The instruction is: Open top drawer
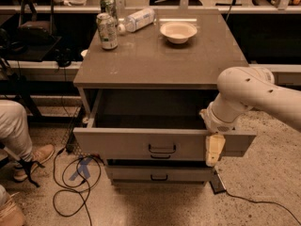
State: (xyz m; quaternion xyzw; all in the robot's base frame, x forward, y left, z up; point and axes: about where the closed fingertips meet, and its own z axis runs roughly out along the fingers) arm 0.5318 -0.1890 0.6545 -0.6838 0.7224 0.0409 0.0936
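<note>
The top drawer (127,144) of the grey cabinet stands pulled out, its dark box interior (146,113) showing. A small black loop handle (162,149) sits at the centre of its front panel. My gripper (214,149) hangs over the right end of the drawer's front panel, right of the handle, at the end of the white arm (249,95). One cream finger (215,149) shows on the outside of the panel. A shallower drawer (159,174) below is closed.
On the cabinet top (160,55) stand two cans (107,30), a lying plastic bottle (138,19) and a white bowl (178,31). A person's leg and shoe (23,145) are at the left. Cables (75,182) lie on the floor.
</note>
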